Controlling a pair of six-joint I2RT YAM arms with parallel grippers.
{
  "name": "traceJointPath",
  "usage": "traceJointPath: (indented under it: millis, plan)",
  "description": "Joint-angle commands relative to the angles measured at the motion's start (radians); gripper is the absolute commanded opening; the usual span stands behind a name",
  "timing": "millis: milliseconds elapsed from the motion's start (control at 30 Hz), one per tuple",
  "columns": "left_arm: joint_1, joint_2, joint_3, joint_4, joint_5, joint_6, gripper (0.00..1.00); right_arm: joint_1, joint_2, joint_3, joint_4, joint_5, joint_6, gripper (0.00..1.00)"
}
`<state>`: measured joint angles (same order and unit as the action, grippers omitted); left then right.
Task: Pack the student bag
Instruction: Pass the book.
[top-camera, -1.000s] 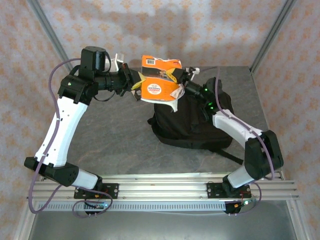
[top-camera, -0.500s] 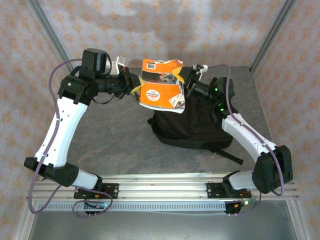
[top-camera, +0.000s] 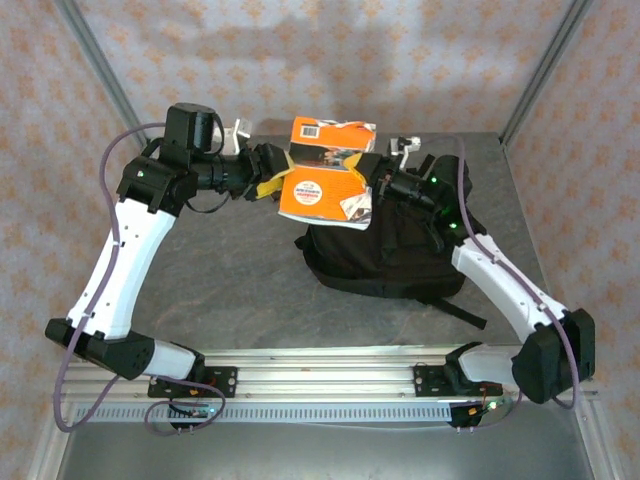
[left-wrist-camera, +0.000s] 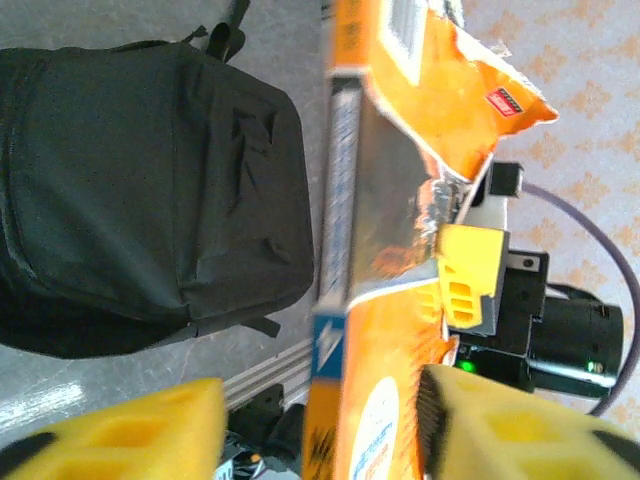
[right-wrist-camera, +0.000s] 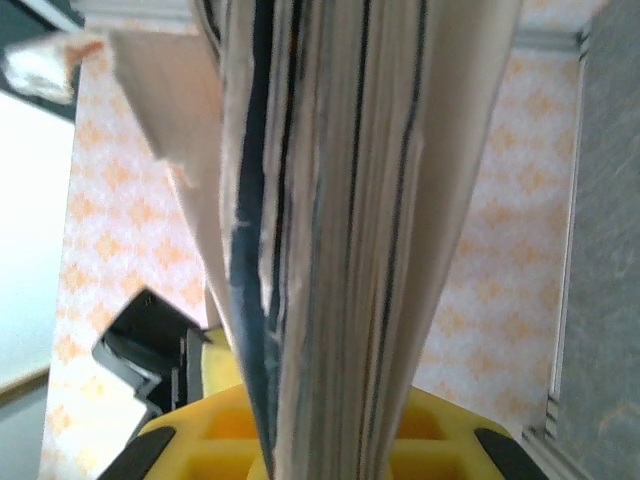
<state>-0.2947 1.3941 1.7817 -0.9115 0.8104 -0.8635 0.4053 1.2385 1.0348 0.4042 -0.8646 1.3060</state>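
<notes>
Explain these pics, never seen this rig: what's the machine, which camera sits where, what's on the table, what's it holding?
The machine is two white robot arms bolted side by side at the near edge of a grey table. Each arm ends in a two-finger pincer.

The wide picture comes from a fixed camera above and behind the arms. The other two come from small cameras on the wrists, one per arm.

On the table lies a black backpack, the student bag to be packed. A worn orange book is in the air above it.

The right pincer is clamped on one edge of the book, and its wrist camera looks straight at the page edges. The left pincer stands open around the opposite edge, and its wrist camera shows a gap beside the book.
</notes>
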Motion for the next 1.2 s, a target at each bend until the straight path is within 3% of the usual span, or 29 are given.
traceJointPath:
  millis: [0,100,167,233,567,833,1000,1167]
  plan:
    - [-0.002,-0.085,-0.049,0.136,-0.115,-0.133,0.67,0.031,-0.097,0.012,-0.084,0.276,-0.081,0.00]
    - [-0.004,-0.150,-0.147,0.279,-0.209,-0.271,0.74,0.106,-0.137,0.058,-0.237,0.555,-0.153,0.00]
    - [-0.018,-0.191,-0.213,0.366,-0.273,-0.341,0.78,0.147,-0.141,0.053,-0.232,0.696,-0.113,0.00]
    - [-0.043,-0.216,-0.260,0.435,-0.324,-0.373,0.81,0.166,-0.122,0.039,-0.172,0.759,-0.028,0.00]
    - [-0.207,-0.189,-0.321,0.491,-0.467,-0.379,0.81,0.220,-0.023,0.136,-0.157,0.858,0.064,0.00]
    - [-0.245,-0.130,-0.301,0.513,-0.537,-0.358,0.79,0.228,-0.001,0.161,-0.148,0.843,0.125,0.00]
    - [-0.261,-0.073,-0.283,0.595,-0.539,-0.365,0.70,0.234,-0.013,0.145,-0.153,0.865,0.152,0.00]
    - [-0.295,-0.027,-0.263,0.640,-0.545,-0.335,0.45,0.234,-0.015,0.134,-0.151,0.865,0.169,0.00]
